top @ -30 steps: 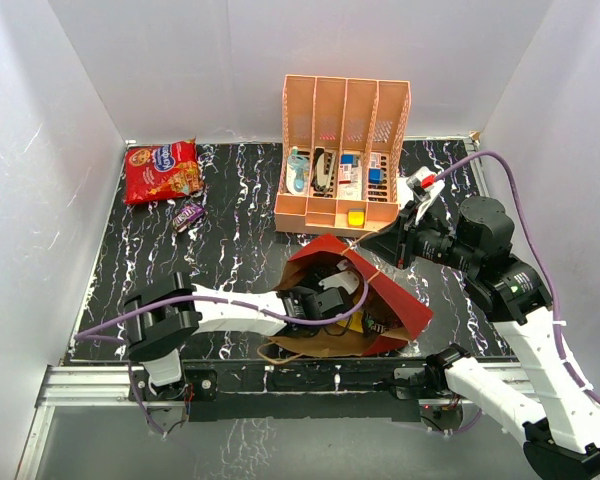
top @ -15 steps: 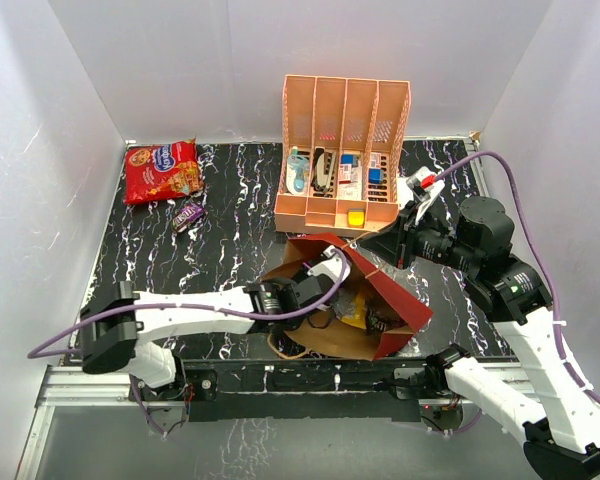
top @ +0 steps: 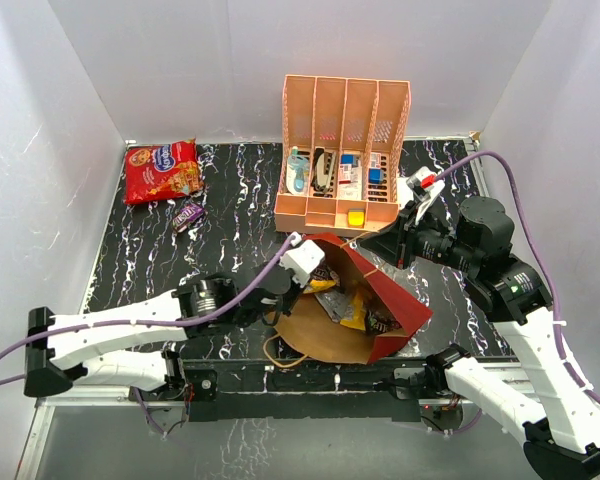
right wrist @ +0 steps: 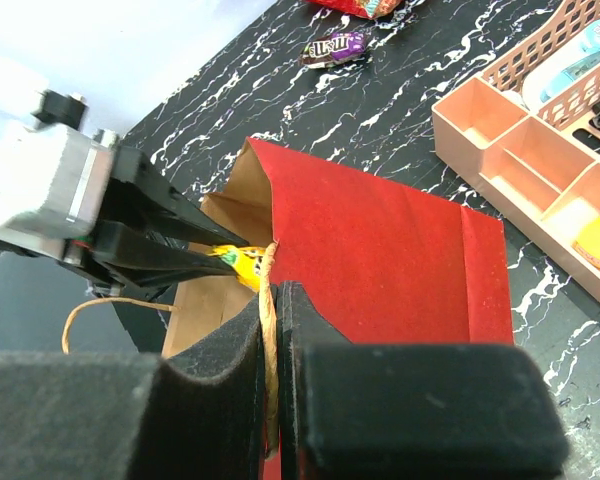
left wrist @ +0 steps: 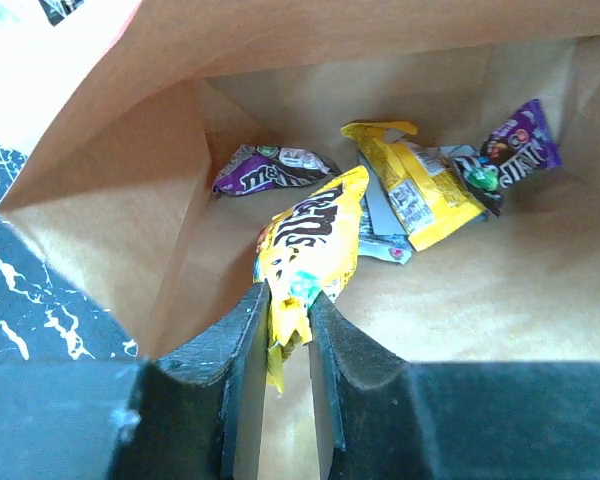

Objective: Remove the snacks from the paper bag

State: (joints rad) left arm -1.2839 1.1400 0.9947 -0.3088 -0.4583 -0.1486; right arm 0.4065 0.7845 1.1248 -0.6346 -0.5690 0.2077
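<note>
The paper bag (top: 392, 300), red outside and kraft inside, lies on its side with its mouth toward the left arm. My left gripper (left wrist: 288, 312) is at the bag's mouth (top: 318, 279), shut on a yellow candy packet (left wrist: 312, 235). Inside the bag lie a purple packet (left wrist: 270, 168), another yellow packet (left wrist: 417, 187), a dark purple packet (left wrist: 512, 150) and a silver one (left wrist: 383, 245). My right gripper (right wrist: 273, 300) is shut on the bag's twine handle (right wrist: 270, 280) and holds the upper edge up. The red cookie bag (top: 162, 170) and a purple packet (top: 188, 214) lie at the table's far left.
The peach slotted rack (top: 345, 105) with small blue-white items stands right behind the bag. The bag's other twine handle (top: 272, 350) trails on the table near the front edge. White walls close in the table on three sides.
My left arm has drawn back to the left, from deep inside the bag to its mouth, with the yellow packet in its jaws. The bag's inside now shows. The right arm has not moved.
</note>
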